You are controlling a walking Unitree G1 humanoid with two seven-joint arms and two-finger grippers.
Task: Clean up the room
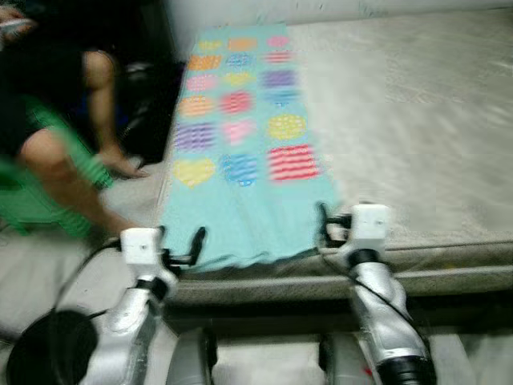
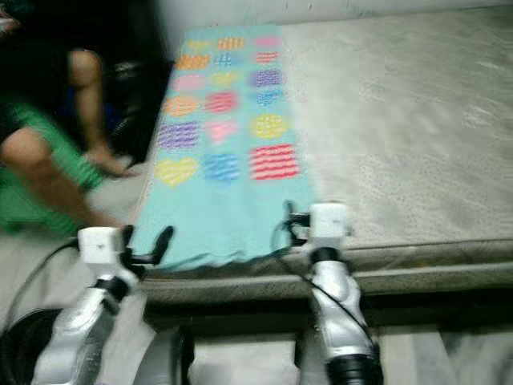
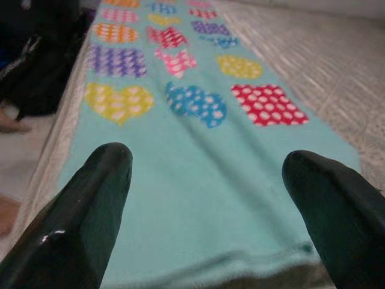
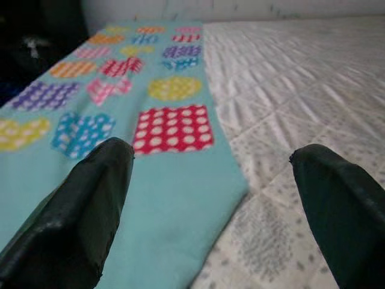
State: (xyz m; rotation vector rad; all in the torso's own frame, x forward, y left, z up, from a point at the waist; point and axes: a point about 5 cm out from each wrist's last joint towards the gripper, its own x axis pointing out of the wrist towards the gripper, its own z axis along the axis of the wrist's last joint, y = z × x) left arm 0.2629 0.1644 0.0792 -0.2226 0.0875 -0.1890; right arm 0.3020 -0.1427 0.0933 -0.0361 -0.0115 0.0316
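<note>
We hold our left gripper (image 3: 207, 198) and right gripper (image 4: 210, 198) spread wide above the near hem of the turquoise blanket (image 1: 240, 152), which stretches ahead along the mattress (image 1: 417, 120). Beyond our left gripper, the head views add a seated person (image 1: 56, 136).

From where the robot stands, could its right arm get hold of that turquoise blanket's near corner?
Probably yes. The right gripper hangs open well above the blanket's near corner, with nothing between them.
</note>
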